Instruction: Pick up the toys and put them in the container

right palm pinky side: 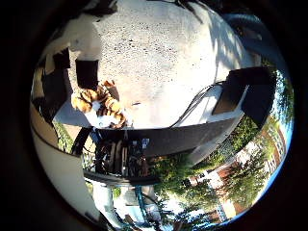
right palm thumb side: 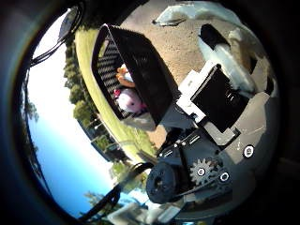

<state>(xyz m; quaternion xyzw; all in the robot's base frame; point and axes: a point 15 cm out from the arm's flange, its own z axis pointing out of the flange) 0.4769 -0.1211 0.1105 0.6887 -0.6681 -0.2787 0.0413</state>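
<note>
A striped tiger plush toy [right palm pinky side: 102, 107], orange, black and white, lies on the pale speckled surface [right palm pinky side: 159, 62]. The curled white and black fingers [right palm pinky side: 86, 73] of my right hand [right palm pinky side: 60, 89] are near it but do not hold it. The container, a black slatted basket [right palm thumb side: 140, 70], shows in the thumb side view, tilted in the picture. A pink plush toy [right palm thumb side: 129, 100] and an orange toy [right palm thumb side: 124, 77] lie inside it. The hand's black and white body with a gear [right palm thumb side: 201, 171] fills the side of that view next to the basket.
A dark strip [right palm pinky side: 192, 134] runs along the edge of the pale surface. A black box-like object [right palm pinky side: 245, 91] stands near that edge. Beyond are grass [right palm thumb side: 101, 108], trees and brick buildings [right palm pinky side: 231, 192].
</note>
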